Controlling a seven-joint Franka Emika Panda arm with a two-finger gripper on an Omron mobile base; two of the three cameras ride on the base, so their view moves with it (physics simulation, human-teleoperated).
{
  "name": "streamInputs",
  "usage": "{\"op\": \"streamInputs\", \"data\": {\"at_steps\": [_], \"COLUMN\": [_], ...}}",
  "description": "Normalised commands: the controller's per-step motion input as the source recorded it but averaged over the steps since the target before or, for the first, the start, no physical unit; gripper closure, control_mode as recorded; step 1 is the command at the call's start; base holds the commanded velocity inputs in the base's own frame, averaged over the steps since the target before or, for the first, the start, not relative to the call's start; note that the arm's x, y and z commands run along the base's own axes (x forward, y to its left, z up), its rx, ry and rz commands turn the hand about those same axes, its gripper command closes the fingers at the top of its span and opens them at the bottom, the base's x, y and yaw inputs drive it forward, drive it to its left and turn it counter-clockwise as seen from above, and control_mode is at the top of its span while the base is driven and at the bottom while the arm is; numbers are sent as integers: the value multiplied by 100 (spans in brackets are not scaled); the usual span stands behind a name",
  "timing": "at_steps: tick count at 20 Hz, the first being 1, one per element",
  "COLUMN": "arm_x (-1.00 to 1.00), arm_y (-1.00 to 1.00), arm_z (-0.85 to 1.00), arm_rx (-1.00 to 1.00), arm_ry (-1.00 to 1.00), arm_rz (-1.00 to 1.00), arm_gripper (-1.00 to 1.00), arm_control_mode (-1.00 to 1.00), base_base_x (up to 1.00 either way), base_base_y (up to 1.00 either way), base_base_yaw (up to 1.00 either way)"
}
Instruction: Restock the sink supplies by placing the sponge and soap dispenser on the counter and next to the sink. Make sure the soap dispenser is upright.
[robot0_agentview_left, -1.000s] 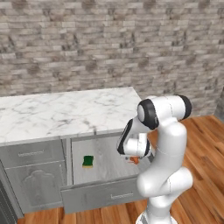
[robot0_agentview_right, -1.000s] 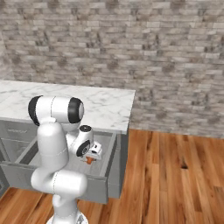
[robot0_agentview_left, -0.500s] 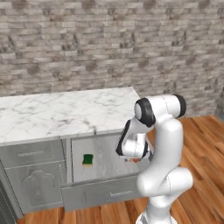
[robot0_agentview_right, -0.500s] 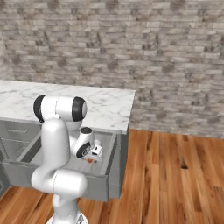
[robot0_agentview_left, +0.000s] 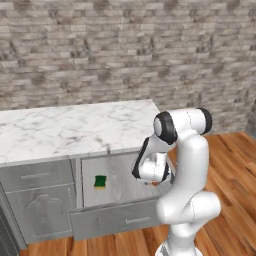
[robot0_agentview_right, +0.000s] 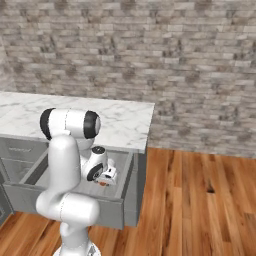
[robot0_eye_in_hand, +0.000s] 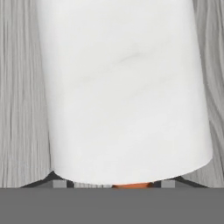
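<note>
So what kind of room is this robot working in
Most likely a kitchen, a rendered one. A white marble counter sits over grey cabinet fronts, with an open drawer holding a green sponge. A stone-brick wall and wood plank floor fit that.

arm (robot0_agentview_left: 185, 150) bent a little lower over the open drawer (robot0_agentview_left: 112, 215) than a second ago, gripper (robot0_agentview_right: 103, 181) now closing in on the white soap dispenser (robot0_eye_in_hand: 122, 87)
</note>
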Motion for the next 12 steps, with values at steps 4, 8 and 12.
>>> {"op": "streamInputs", "data": {"at_steps": [4,8,12], "arm_x": [0,-9,-44], "arm_y": [0,0,0], "arm_z": [4,47,77], "arm_rx": [0,0,0], "arm_ry": [-2,-2,-8], "arm_rz": [0,0,0], "arm_gripper": [100,100,100], "arm_control_mode": [-100,-100,-100], "base_base_x": [0,0,0], "base_base_y": [0,0,0], "base_base_yaw": [0,0,0]}}
